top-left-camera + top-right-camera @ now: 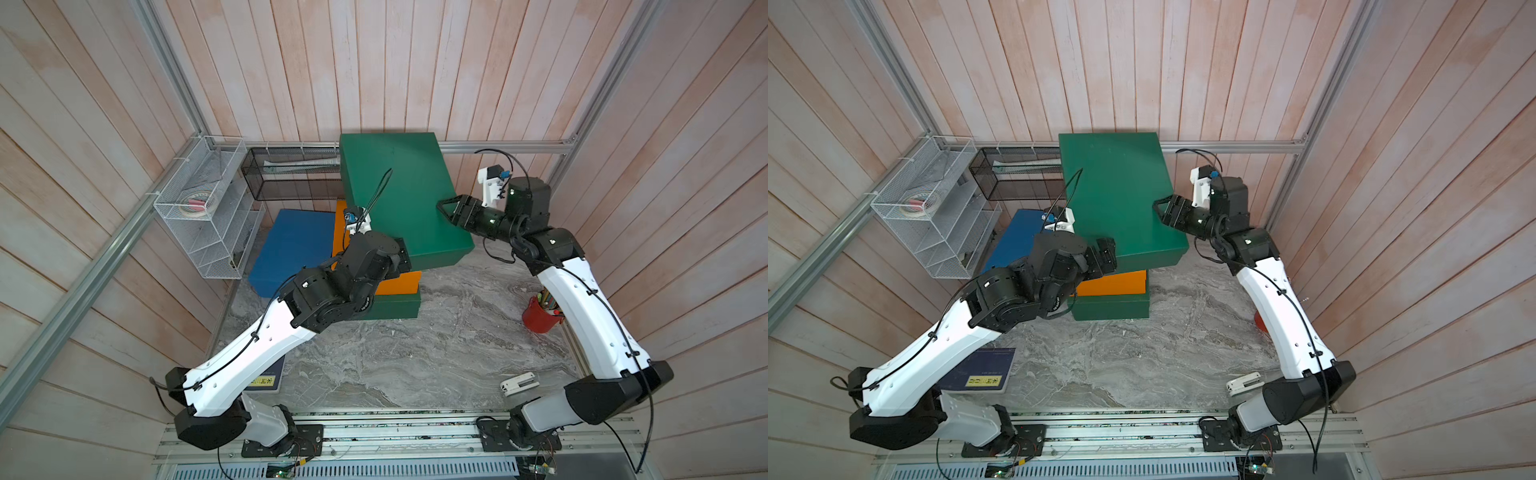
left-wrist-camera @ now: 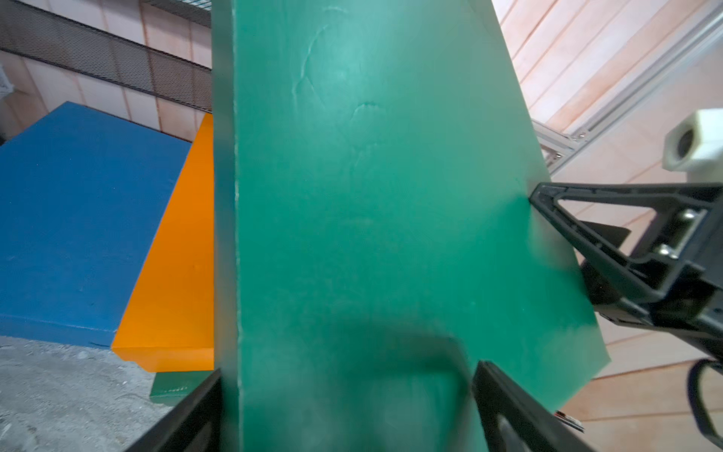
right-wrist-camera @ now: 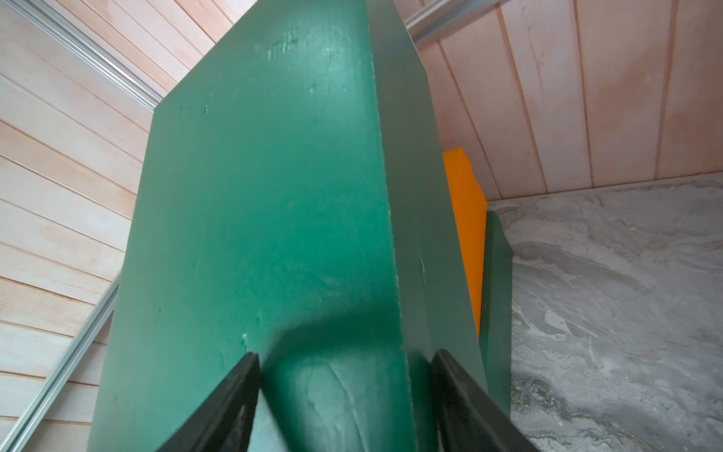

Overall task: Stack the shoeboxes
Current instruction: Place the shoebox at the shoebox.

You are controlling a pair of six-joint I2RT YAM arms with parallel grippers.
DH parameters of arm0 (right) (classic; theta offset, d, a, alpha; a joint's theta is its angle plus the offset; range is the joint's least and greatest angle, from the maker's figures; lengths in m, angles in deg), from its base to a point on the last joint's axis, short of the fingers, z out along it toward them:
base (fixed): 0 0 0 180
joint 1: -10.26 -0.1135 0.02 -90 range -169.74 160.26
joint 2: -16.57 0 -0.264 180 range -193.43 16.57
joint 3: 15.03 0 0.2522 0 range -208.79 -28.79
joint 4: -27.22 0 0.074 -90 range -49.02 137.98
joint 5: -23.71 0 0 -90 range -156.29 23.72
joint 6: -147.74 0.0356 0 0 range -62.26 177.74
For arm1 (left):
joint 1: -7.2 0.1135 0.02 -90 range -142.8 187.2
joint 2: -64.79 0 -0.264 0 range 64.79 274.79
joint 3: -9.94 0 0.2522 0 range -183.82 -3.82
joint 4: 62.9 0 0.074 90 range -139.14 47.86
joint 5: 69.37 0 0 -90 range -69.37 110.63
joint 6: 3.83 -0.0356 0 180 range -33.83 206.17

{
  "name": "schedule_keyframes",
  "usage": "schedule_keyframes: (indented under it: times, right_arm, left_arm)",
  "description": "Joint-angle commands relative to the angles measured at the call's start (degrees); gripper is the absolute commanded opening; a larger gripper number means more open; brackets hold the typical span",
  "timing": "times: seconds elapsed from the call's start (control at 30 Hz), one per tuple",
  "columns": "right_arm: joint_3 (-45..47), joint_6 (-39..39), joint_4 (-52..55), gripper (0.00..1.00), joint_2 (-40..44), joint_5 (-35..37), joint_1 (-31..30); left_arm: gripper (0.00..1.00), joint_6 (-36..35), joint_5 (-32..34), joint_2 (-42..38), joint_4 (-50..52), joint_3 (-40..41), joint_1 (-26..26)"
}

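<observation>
A large dark green lidded cardboard shoebox (image 1: 399, 199) is held tilted over an orange cardboard shoebox (image 1: 401, 282), which is stacked on a second dark green cardboard shoebox (image 1: 395, 307). Its near left edge is between the open jaws of the left gripper (image 2: 348, 370), its right edge is pinched by the right gripper (image 3: 346, 354). A blue cardboard shoebox (image 1: 291, 249) is seen just beside the stack on the grey marbled tabletop (image 1: 415, 353).

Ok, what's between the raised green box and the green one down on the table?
The orange box: it sits on the lower green box, beneath the raised green box. Both top views show it; the right wrist view too.
</observation>
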Motion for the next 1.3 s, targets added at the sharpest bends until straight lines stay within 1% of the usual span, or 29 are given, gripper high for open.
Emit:
schedule_keyframes:
  times: [0.0, 0.13, 0.33, 0.57, 0.7, 0.93, 1.13, 1.27]
  right_arm:
    - [0.8, 2.1, -1.4, 0.70, -0.7, -9.9, -5.4]
    - [2.1, 3.1, -3.2, 0.69, -1.6, -10.2, -5.8]
    - [1.7, 3.5, -3.9, 0.69, -3.1, -10.3, -6.1]
    - [0.5, 3.8, -4.3, 0.70, -5.5, -10.9, -6.7]
    - [-0.9, 3.3, -3.6, 0.72, -6.6, -11.0, -6.8]
    - [-2.5, 1.8, -2.2, 0.80, -6.4, -10.0, -6.0]
    - [0.6, 2.3, -4.7, 0.88, -3.9, -11.1, -3.6]
    - [2.4, 1.7, -6.2, 0.89, -1.3, -11.6, -2.1]
  left_arm:
    - [0.98, 1.1, -9.7, 0.3, -13.6, 4.3, 2.1]
    - [0.98, 1.7, -13.8, -0.3, -15.0, 7.9, 6.1]
    - [0.98, 2.5, -18.1, -0.4, -16.7, 12.2, 10.6]
    - [0.98, 2.5, -21.6, -0.7, -17.4, 14.6, 16.3]
    - [0.98, 2.5, -22.8, -0.8, -17.6, 15.0, 18.6]
    - [1.00, 1.1, -22.2, -1.8, -15.9, 12.8, 20.5]
    - [1.00, 0.6, -20.3, -5.1, -14.9, 13.5, 23.2]
    - [1.00, 0.0, -20.5, -7.3, -14.6, 13.5, 25.4]
